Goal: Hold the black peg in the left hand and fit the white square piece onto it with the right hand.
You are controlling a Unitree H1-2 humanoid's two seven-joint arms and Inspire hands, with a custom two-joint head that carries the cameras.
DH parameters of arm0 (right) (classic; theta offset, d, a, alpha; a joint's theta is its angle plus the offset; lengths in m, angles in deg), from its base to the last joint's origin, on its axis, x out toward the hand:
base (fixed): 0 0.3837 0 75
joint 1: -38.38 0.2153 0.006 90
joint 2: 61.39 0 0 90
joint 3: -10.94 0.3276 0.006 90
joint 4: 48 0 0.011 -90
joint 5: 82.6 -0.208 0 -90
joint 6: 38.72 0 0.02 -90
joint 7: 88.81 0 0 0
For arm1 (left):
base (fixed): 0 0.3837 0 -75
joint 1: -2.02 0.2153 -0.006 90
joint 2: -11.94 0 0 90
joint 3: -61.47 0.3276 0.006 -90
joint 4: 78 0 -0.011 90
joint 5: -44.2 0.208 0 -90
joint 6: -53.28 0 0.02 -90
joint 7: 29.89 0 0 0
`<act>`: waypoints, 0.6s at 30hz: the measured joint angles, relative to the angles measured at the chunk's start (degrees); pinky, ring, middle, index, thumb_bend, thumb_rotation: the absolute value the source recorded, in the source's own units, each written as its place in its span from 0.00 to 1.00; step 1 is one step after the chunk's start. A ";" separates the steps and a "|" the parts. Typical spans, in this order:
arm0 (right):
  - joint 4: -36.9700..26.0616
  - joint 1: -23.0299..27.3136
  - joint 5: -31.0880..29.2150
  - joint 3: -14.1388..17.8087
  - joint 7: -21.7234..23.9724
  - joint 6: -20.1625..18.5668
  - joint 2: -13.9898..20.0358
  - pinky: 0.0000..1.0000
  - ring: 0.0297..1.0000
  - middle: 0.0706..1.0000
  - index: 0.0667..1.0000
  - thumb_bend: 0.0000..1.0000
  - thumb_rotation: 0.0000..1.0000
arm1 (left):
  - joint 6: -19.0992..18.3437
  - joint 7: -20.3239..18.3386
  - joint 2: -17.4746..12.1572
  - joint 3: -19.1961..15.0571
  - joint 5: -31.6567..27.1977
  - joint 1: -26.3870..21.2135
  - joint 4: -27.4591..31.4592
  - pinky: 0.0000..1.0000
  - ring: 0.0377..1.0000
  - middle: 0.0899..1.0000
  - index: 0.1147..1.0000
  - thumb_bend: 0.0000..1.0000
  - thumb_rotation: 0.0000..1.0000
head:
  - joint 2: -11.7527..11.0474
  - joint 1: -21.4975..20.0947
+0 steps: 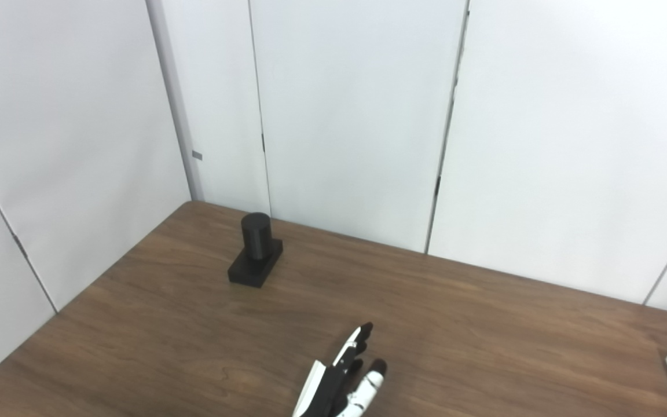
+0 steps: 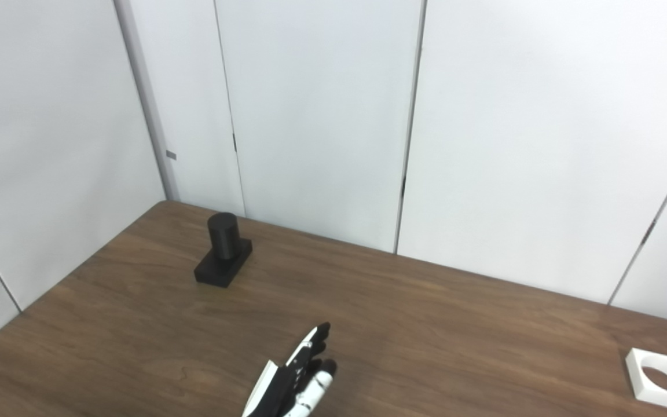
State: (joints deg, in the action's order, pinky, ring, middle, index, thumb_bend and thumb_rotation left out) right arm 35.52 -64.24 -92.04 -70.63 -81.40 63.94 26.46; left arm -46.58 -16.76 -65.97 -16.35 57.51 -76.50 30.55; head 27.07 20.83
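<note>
A matte black cylindrical peg on a black rectangular base [image 1: 255,258] stands upright at far left of the dark wood-grain worktop [image 2: 455,324], close to the white panel walls [image 1: 356,116]. Near centre, at the bottom edge, the black-and-white left hand [image 1: 342,379] reaches in w/ fingers [image 1: 358,341] apart and extended, holding nothing, well apart from the peg. At far-right edge, a white square plastic piece w/ a round hole [image 2: 662,380] lies flat. Right hand out of view.

Peg [image 2: 222,249] stands far left on table [image 2: 426,324]; square piece [image 2: 662,379] lies near right.
</note>
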 measured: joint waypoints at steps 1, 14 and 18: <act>-0.02 0.02 0.19 0.06 -0.09 -0.44 -0.03 1.00 1.00 0.97 1.00 0.55 1.00 | -1.44 -0.04 -0.13 -0.64 0.83 -0.02 1.80 0.88 0.91 0.94 0.96 0.47 0.36 | 0.00 0.00; 0.03 0.23 5.78 0.47 -1.45 -1.24 -0.38 1.00 1.00 0.95 1.00 0.59 1.00 | -17.42 -10.60 -6.96 -15.98 16.44 -4.76 7.95 0.79 0.94 0.99 1.00 0.77 0.50 | 0.00 -1.05; 0.02 0.41 6.05 0.27 -1.22 -1.15 -0.52 1.00 1.00 1.00 1.00 0.58 1.00 | -17.48 -14.16 -6.25 -20.32 23.39 -8.61 5.73 0.77 0.92 0.98 1.00 0.86 0.54 | 0.26 -1.58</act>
State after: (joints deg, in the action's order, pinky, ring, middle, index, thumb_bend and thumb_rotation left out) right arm 35.54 -63.83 -85.99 -70.35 -82.62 62.79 25.94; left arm -64.05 -30.92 -72.21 -36.67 80.90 -85.11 36.28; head 27.33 19.25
